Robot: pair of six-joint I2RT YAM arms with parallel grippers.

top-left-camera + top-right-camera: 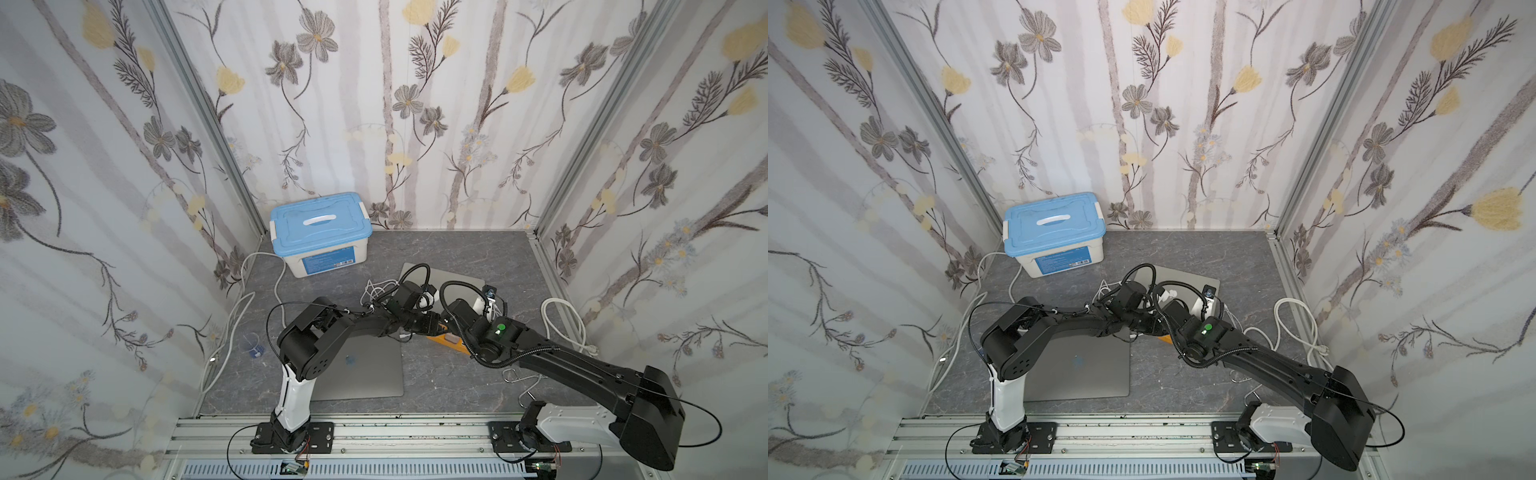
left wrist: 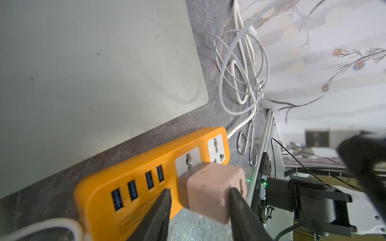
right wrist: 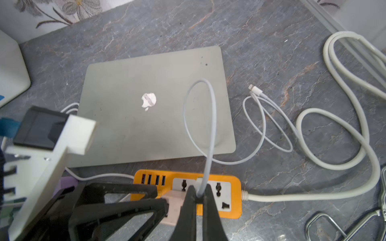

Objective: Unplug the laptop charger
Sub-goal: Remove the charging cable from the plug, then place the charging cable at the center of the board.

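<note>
Only a sliver of the orange power strip (image 1: 446,343) showed in both top views, near the middle of the bench (image 1: 457,249). The pinkish charger (image 2: 211,189) sat at a socket of that strip, its prongs hidden. The left gripper (image 2: 199,189) stood released astride it, one finger touching, the other just clear. The right gripper (image 3: 198,187) was clenched on the thin white cable (image 3: 211,116), its plug out of the charger. An Apple logo (image 3: 148,101) marked the silver laptop (image 3: 125,129). Embossed writing on the strip and the label on the blue-lidded box (image 1: 320,220) were unreadable.
</note>
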